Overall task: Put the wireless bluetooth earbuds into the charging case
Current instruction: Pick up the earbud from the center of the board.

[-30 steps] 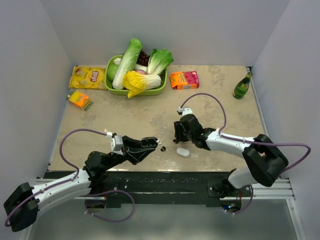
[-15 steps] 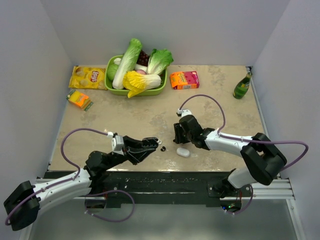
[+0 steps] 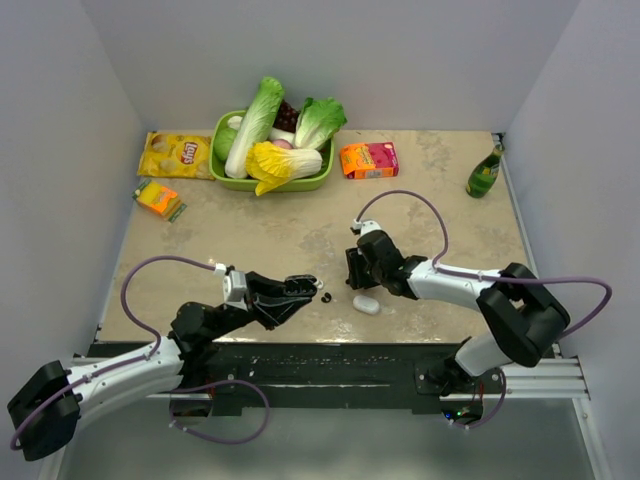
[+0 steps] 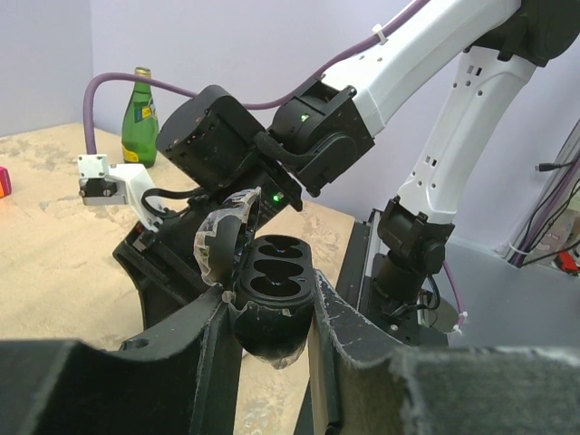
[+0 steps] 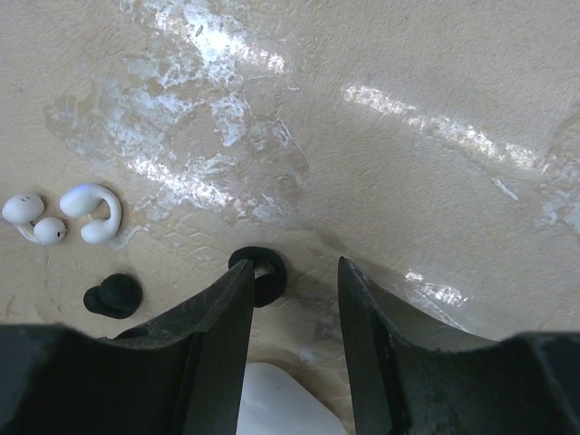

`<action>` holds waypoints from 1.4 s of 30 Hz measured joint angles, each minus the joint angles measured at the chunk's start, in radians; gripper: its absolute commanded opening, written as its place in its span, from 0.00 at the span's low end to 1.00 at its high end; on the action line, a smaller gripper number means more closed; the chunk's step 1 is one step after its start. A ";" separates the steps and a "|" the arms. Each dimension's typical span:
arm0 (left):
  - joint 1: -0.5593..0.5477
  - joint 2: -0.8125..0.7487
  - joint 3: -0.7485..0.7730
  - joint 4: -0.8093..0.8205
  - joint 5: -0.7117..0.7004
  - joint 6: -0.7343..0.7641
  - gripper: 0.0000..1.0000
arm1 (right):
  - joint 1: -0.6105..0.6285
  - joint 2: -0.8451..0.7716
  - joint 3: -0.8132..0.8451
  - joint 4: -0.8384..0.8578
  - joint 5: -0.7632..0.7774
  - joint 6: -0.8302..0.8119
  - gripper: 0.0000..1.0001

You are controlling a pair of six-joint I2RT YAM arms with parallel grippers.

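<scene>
Stretching low and nearly flat from the near-left corner toward the middle of the table (image 3: 300, 220) in the top view: the left arm, with the left gripper (image 3: 305, 285) closed on something dark. Folded back from the near-right corner, wrist dipped: the right arm, with the right gripper (image 3: 352, 280) pointing down just beside the small smooth glossy white oval charging case (image 3: 366, 304). Lying on the table, that case, touched by neither set of jaws.

From the left wrist: jaws clamped on a small black oval plastic case (image 4: 272, 272), held off the table, lid (image 4: 222, 240) swung up and open, dark wells facing up. Just beyond, the right arm's black wrist.

From the right wrist: jaws apart, gripping nothing, tips close over the table. Beside one fingertip, a black ring-shaped bud (image 5: 258, 275); further left, a second black bud (image 5: 113, 294). At the far left, two tiny glossy white plastic earbuds (image 5: 22, 209) side by side on the table, outside any case. At the bottom edge, between the fingers, part of the white case.
</scene>
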 measured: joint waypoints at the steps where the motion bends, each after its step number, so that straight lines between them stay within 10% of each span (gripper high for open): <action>1: 0.000 0.003 0.000 0.003 0.000 -0.003 0.00 | 0.001 0.002 0.001 0.000 -0.003 -0.001 0.45; 12: 0.000 0.013 0.000 0.014 0.004 -0.018 0.00 | 0.023 0.034 0.022 0.015 -0.034 -0.006 0.43; 29: 0.000 0.013 0.000 0.024 0.007 -0.018 0.00 | 0.031 0.022 0.002 0.035 -0.061 -0.002 0.14; 42: 0.000 0.009 0.000 0.027 0.007 -0.018 0.00 | 0.030 -0.446 -0.110 0.138 -0.129 0.064 0.00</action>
